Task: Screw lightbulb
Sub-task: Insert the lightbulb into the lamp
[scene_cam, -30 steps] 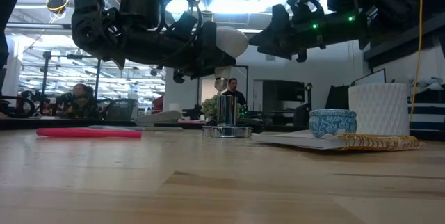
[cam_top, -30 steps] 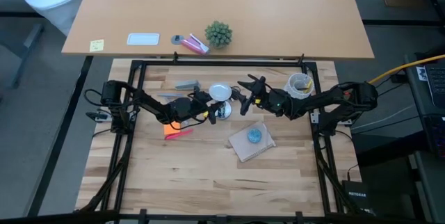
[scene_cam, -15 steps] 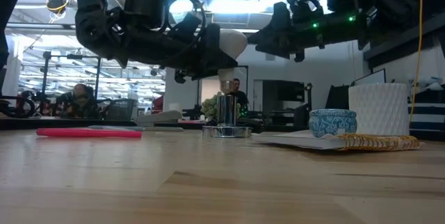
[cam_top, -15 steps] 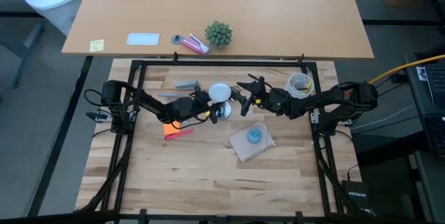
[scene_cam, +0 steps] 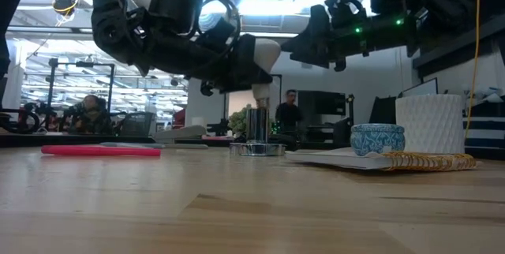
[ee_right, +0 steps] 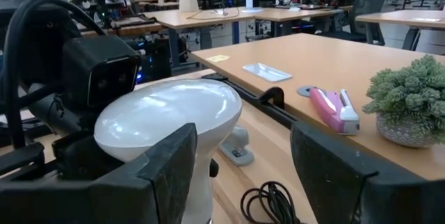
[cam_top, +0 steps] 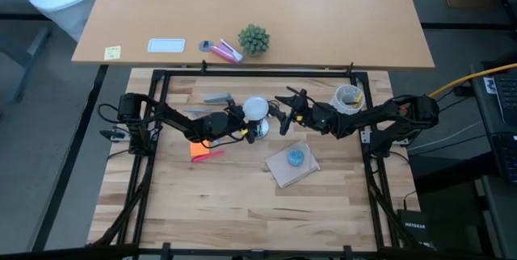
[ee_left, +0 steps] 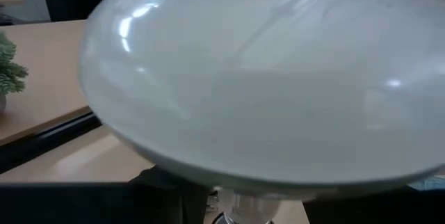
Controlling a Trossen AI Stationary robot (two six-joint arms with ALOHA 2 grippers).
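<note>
The lightbulb (cam_top: pixel 256 107), a frosted white globe with a narrow neck, hangs neck down over the shiny metal socket (scene_cam: pixel 256 132), which stands on the table's far middle. My left gripper (cam_top: pixel 245 118) reaches in from the table's left and is shut on the bulb (scene_cam: pixel 267 50). Whether the bulb's base (scene_cam: pixel 260 95) touches the socket's top, I cannot tell. My right gripper (cam_top: pixel 282 113) hovers open just right of the bulb (ee_right: pixel 170 123), level with it, its fingers apart from the glass. My left gripper pinches the bulb between its two fingers (ee_left: pixel 69 203), low on the globe (ee_left: pixel 229 175) where it narrows toward the neck. The fingers come level from the table's left. The bulb stands nearly upright, neck down, clear of the table above the socket.
A pink marker (cam_top: pixel 206 154) lies left of the socket. A small blue round pot (cam_top: pixel 296 157) sits on a notebook (cam_top: pixel 283 173) to the right. A white cup (cam_top: pixel 349 97) stands far right, a grey piece (cam_top: pixel 216 98) far left. A black cord (ee_right: pixel 268 203) lies near the socket.
My left gripper has tipped a little downward in place, and the bulb has tilted with it: its neck now points down at the socket's top and stands closer to it. A person in the room behind has walked to the right.
</note>
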